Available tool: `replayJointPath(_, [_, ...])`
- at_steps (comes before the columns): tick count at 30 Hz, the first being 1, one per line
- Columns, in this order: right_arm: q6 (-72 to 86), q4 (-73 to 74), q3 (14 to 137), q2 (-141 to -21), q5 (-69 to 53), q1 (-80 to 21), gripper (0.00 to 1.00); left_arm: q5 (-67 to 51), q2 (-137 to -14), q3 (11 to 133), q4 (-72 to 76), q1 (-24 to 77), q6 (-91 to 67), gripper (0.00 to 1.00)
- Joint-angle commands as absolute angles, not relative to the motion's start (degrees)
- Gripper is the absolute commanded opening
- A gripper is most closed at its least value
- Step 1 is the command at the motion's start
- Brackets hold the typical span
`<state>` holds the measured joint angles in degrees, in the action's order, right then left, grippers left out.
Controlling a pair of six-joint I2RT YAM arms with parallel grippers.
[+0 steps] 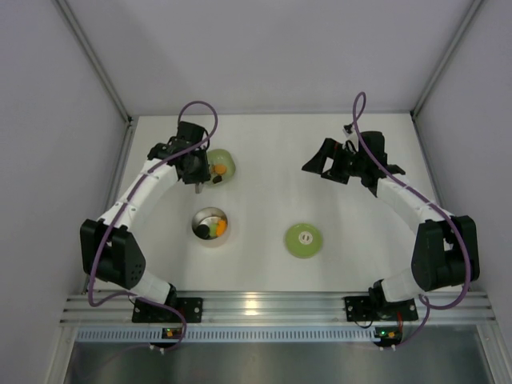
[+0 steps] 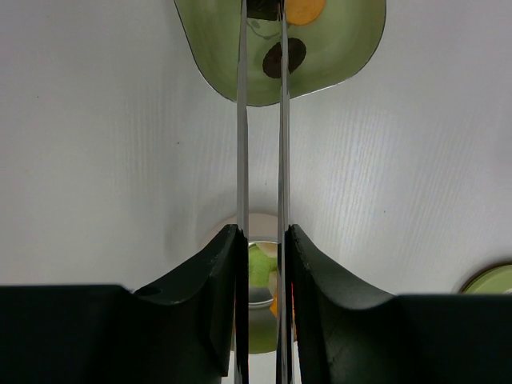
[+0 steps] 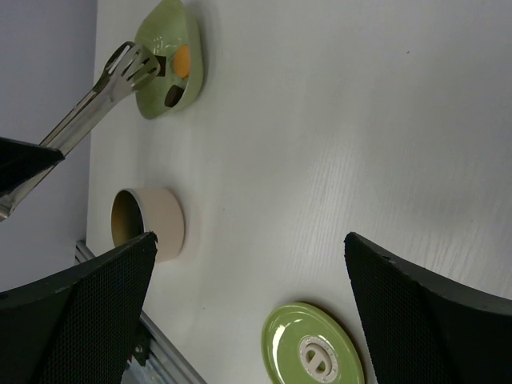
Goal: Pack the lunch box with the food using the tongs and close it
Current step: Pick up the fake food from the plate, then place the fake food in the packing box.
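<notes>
My left gripper (image 1: 196, 171) (image 2: 262, 234) is shut on the slim metal tongs (image 2: 240, 120) (image 3: 90, 102), squeezing the two arms close together. The tong tips reach into the pale green dish (image 1: 226, 158) (image 2: 352, 48) (image 3: 164, 32), with a dark piece (image 2: 261, 8) between them at the frame's top edge. An orange piece (image 2: 305, 10) (image 3: 182, 60) and a dark brown piece (image 2: 285, 57) lie in the dish. The steel lunch box (image 1: 198, 218) (image 3: 160, 220) stands nearer the arms, with food (image 1: 218, 227) inside. Its green lid (image 1: 304, 240) (image 3: 316, 352) lies flat to the right. My right gripper (image 1: 344, 166) (image 3: 250, 264) hangs open and empty.
White walls enclose the table on three sides. An aluminium rail (image 1: 272, 304) carrying both arm bases runs along the near edge. The right arm hovers over the back right of the table.
</notes>
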<state>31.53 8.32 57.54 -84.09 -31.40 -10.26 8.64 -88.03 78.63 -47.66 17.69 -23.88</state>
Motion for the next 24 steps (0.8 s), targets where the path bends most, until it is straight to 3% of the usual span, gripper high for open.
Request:
replayJointPath(1, [30.8, 5.4, 59.1, -83.7, -32.1, -10.1, 0.99, 9.7, -85.2, 81.3, -46.3, 17.7, -23.4, 0.26])
replayJointPath(11, [31.3, 5.4, 59.6, -83.8, -32.0, -10.2, 0.99, 7.5, -78.8, 80.7, -50.4, 17.8, -23.6, 0.26])
replayJointPath(24, [31.6, 8.2, 58.9, -80.2, -29.4, -10.3, 0.99, 2.7, -56.8, 70.8, -61.3, 17.8, -25.0, 0.27])
